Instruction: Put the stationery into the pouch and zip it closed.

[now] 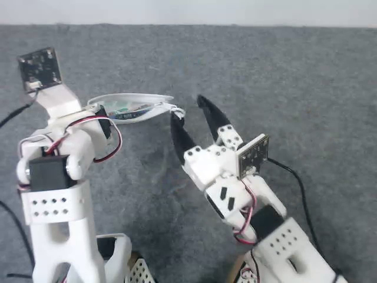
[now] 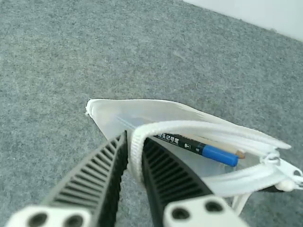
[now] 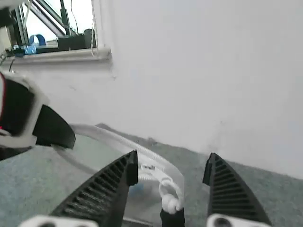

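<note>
Closing the zip looks next: w/ left gripper [image 2: 135, 161] pinching the pouch [image 1: 132, 109] rim at 9 o'clock, pen [image 2: 199, 147] inside, the right gripper [image 1: 187, 108], spread wide, should nip the zip pull [image 3: 168, 203] squarely & draw toward 9 o'clock, pouch kept taut.

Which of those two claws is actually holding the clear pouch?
The left gripper: its jaws are clamped on the white zipper edge of the pouch. The right gripper stands open, holding nothing.
</note>
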Available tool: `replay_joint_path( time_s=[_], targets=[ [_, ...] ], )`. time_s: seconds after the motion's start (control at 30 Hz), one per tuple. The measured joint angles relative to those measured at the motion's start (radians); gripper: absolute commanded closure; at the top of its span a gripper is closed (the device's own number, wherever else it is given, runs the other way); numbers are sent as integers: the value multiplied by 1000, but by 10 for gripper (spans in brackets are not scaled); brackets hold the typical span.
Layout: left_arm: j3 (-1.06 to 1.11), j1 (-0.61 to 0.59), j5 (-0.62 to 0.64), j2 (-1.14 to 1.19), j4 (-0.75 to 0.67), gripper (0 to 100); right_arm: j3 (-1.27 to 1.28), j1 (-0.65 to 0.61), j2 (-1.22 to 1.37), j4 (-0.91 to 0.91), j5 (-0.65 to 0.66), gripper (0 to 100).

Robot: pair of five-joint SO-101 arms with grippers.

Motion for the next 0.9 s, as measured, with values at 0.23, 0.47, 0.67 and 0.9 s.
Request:
replay_joint_path(
  time_s=[0.23,0.47,0.67,0.9],
  targets=[
    [0,0,0,0,0,989,0,5,-60,196,0,782],
    [0,0,0,0,0,989,0,5,-25,184,0,782],
    [0,0,0,0,0,989,0,5,206,-17,0,782],
    [0,0,0,0,0,989,-32,11,509,-175,0,782]
  ],
)
